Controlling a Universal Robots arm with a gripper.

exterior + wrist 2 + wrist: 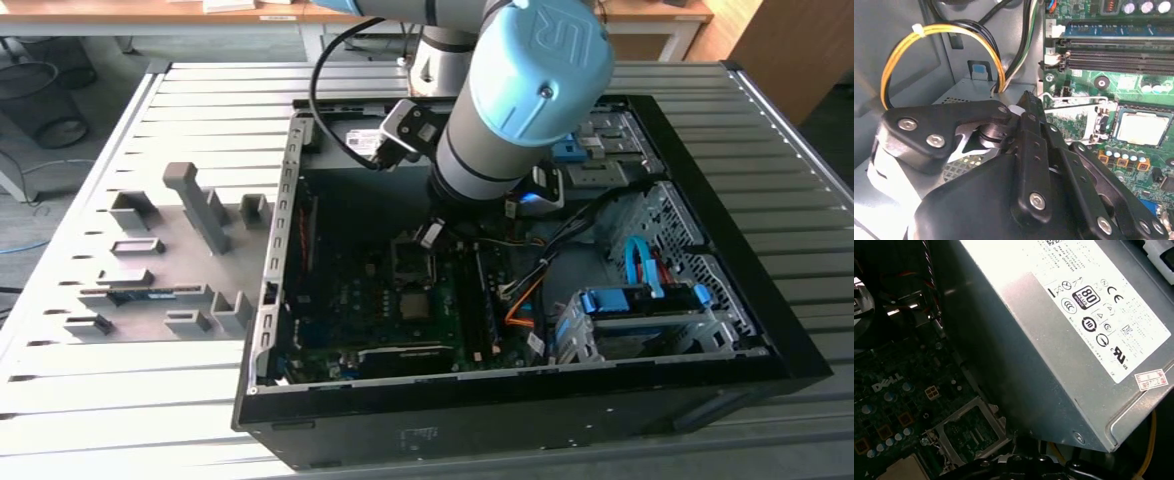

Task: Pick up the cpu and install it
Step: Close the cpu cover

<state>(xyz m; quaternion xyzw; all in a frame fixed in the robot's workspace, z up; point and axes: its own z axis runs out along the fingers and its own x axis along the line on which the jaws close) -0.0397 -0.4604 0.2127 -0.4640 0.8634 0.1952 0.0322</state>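
Cpu [1143,126] in socket [1103,125], second wrist view

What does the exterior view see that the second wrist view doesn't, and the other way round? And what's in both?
The exterior view takes in the big picture: the whole open computer case, the blue-and-grey arm reaching into it, and a grey parts tray on the exterior view's left. The second wrist view gets close instead: the black hand and a loop of yellow cables. Both share the green motherboard and the silver cpu lying in its socket.
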